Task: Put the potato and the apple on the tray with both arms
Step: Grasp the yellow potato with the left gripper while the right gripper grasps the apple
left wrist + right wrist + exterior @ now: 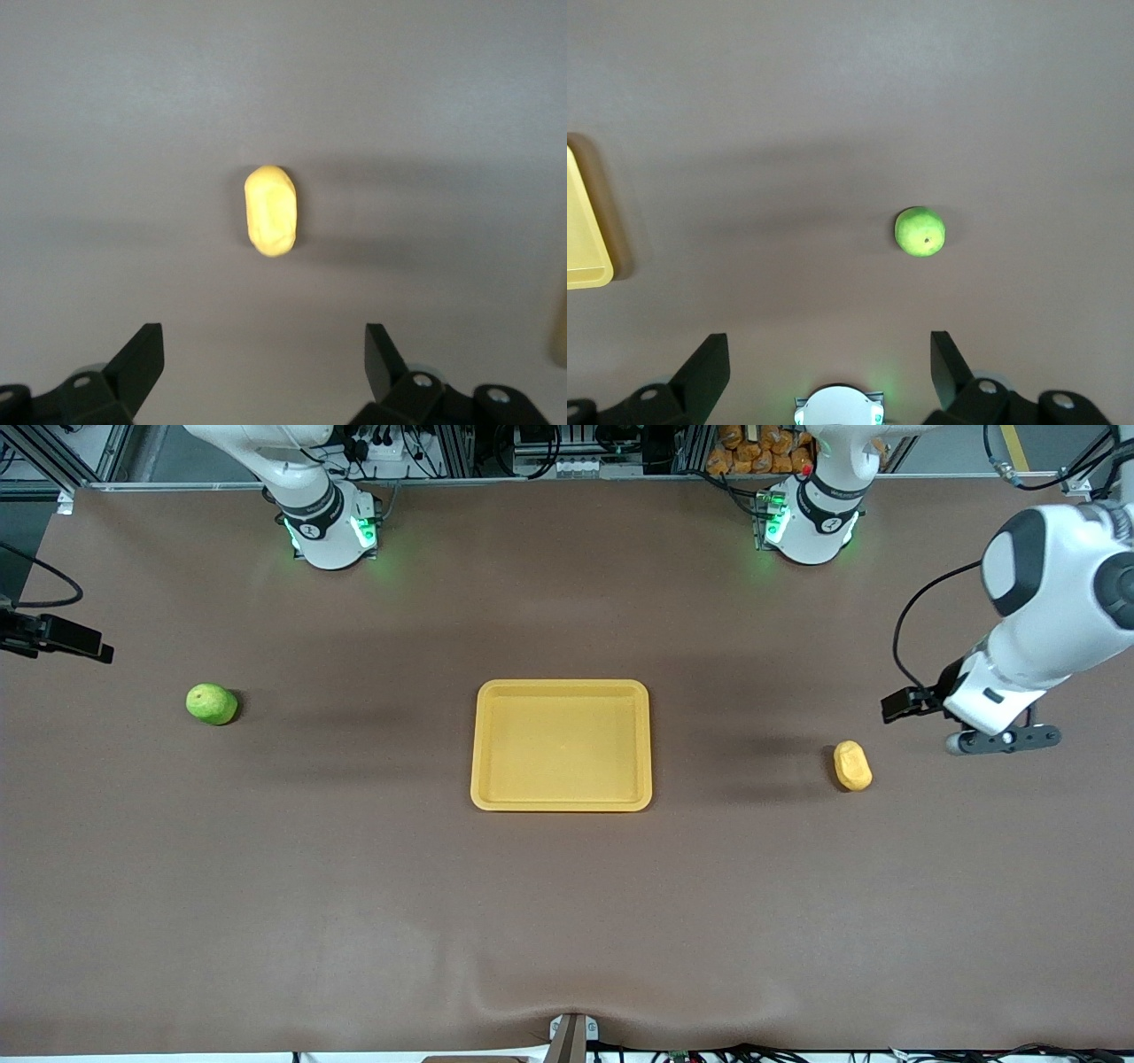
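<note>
L gripper (pixel 261 372): jaws wide open, empty, up in the air at the L arm's end of the table; potato in its wrist view, framed between the fingertips (pixel 142 359), no contact.
R gripper (pixel 830 367): also wide open, nothing held, up over the R arm's end; only a black bit of it shows at the front view's edge (pixel 53 638). Its wrist cam looks down on the apple, w/ the R arm's green-lit base at the frame edge.
potato (pixel 852 765): lying on the table toward the L arm's end, well apart from the tray, long axis roughly running toward the front cam.
apple (pixel 211 704): on the table toward the R arm's end, well apart from the tray, a bit farther from the front cam than the potato; stem dimple visible in R wrist view (pixel 920 231).
tray (pixel 562 688): flat on the table, mid-table between the two items, nothing in it; one corner shows in R wrist view (pixel 580 257).
table (pixel 567 921): brown cloth cover.
</note>
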### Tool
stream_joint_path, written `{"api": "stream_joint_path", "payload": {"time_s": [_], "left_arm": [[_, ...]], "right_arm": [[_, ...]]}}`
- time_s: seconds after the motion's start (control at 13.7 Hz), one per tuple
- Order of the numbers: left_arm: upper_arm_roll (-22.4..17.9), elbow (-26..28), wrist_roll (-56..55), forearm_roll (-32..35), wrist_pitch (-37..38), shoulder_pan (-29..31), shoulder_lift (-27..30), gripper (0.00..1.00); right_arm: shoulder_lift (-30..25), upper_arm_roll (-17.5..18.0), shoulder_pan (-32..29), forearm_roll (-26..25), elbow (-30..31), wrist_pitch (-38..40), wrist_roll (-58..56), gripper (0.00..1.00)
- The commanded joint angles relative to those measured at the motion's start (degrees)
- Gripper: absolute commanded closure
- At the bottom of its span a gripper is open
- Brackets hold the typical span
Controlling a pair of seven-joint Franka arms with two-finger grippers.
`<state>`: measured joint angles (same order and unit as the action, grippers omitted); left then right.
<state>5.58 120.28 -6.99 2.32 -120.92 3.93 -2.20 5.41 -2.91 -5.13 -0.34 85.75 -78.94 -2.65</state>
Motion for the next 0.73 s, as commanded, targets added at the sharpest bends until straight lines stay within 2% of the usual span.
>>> {"api": "stream_joint_path", "payload": {"time_s": [0.0,0.22,0.58,0.66], "left_arm": [[0.5,3.9,-0.2,0.3,-6.7,0.3,-1.8,0.00],[0.5,4.5,-0.2,0.2,-11.2,0.6,-6.5,0.00],[0.1,5.1,-0.4,0.3,-20.5,0.9,-13.2,0.00],[0.1,5.1,-0.4,0.2,-21.5,1.3,-14.2,0.03]], "right_arm": [[3.5,0.9,-2.7,-1.1,-1.5,0.6,-1.0,0.00],[5.6,0.8,-4.0,-1.1,-1.5,0.5,-2.5,0.00],[6.1,0.4,-5.8,-1.3,3.7,-3.2,-2.5,0.00],[6.1,0.1,-5.8,-1.3,5.1,-4.3,-2.5,0.00]]}}
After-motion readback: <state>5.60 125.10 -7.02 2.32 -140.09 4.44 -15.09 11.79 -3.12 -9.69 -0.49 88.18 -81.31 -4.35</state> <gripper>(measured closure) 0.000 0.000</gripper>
